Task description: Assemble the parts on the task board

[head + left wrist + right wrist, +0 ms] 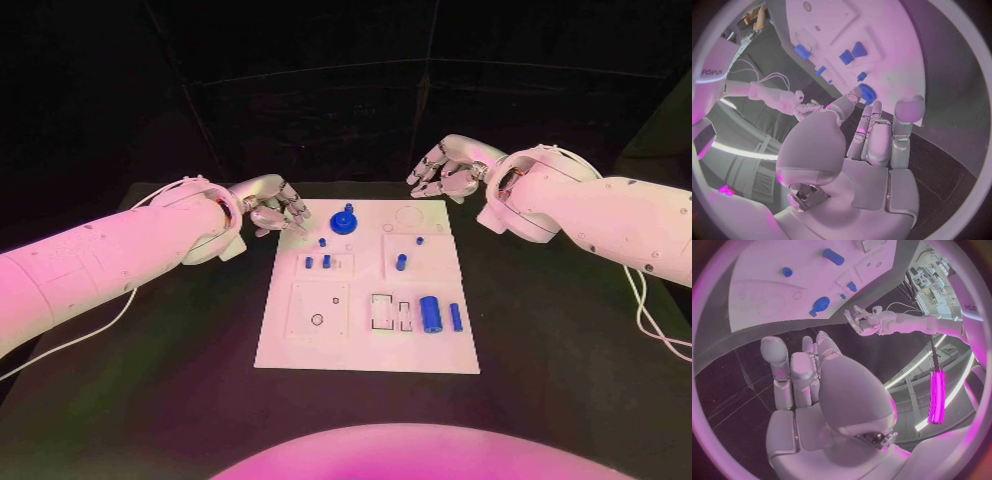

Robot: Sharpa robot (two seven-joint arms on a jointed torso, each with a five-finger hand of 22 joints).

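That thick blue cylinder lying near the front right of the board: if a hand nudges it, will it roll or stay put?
The blue cylinder lies on its side on the task board, so a sideways nudge would probably roll it. It looks rigid, likely plastic, so it should not flex. The thinner blue pin beside it might get knocked.

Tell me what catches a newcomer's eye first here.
The white task board in the middle of the black table, dotted with small blue parts; the round blue part near its far edge stands out most. The left hand and right hand hang at the board's far corners, holding nothing.
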